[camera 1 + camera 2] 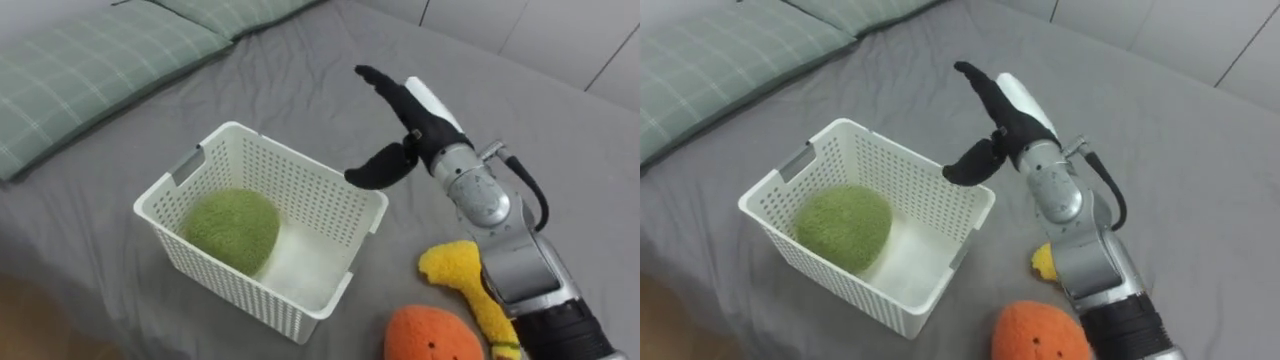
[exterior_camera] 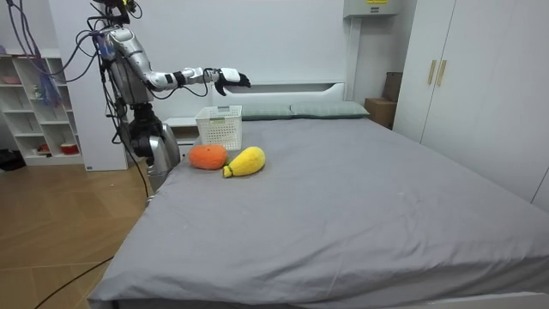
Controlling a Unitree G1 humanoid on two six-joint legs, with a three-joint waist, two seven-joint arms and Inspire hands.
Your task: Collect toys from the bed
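Two toys lie on the bed [image 1: 300,90] just beside the white basket [image 1: 215,268]: orange plush [image 1: 432,335] and yellow plush [image 1: 465,275]. Green plush [image 1: 232,228] sits inside. Right hand [image 1: 415,130] hovers spread and empty. Judgement: soft, light, squashable; grasp mid-body.

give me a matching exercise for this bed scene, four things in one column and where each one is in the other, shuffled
Column one
1. green round plush toy
2. orange round plush toy
3. yellow plush toy
4. right hand

Column two
A. raised in the air by the basket's right corner, fingers open
B. on the grey bed cover, at the bottom edge of the eye views
C. inside the white perforated plastic basket
D. on the bed cover, partly hidden behind the robot's arm

Pairs: 1-C, 2-B, 3-D, 4-A
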